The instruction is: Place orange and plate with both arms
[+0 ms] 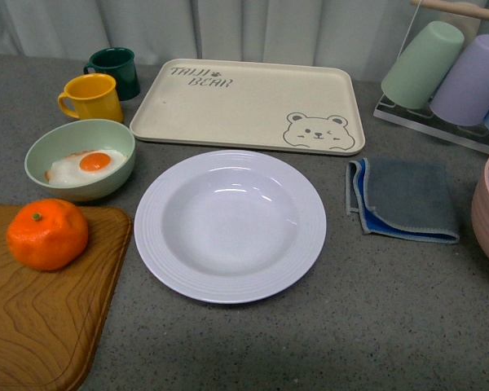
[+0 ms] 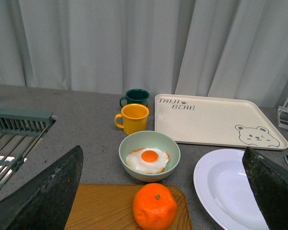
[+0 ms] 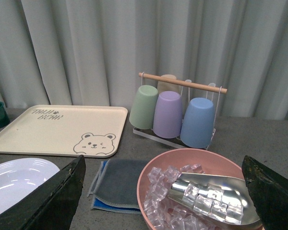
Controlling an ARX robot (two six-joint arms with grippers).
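The white deep plate (image 1: 230,226) sits empty on the grey speckled counter. The orange (image 1: 46,234) rests to the left of the plate, apart from it, on a wooden cutting board (image 1: 41,318), its green stem dot facing up. Left of the plate and farther back stands a pale green bowl (image 1: 80,159) holding a fried egg, just beside the plate's rim. Beyond that bowl are a yellow mug (image 1: 92,97) and a dark green mug (image 1: 116,71). Directly behind the plate lies a cream bear-print tray (image 1: 248,106), bare. To the plate's right is a folded grey-and-blue cloth (image 1: 403,199), and farther right a pink bowl (image 3: 149,179) of ice cubes with a metal scoop (image 3: 216,191) in it. Behind the cloth, a rack (image 3: 175,112) holds upturned pastel cups.

The left gripper (image 2: 162,151) hangs above the board's side of the plate, fingers spread wide, holding nothing. The right gripper (image 3: 163,158) is likewise spread and empty, above the pink bowl.
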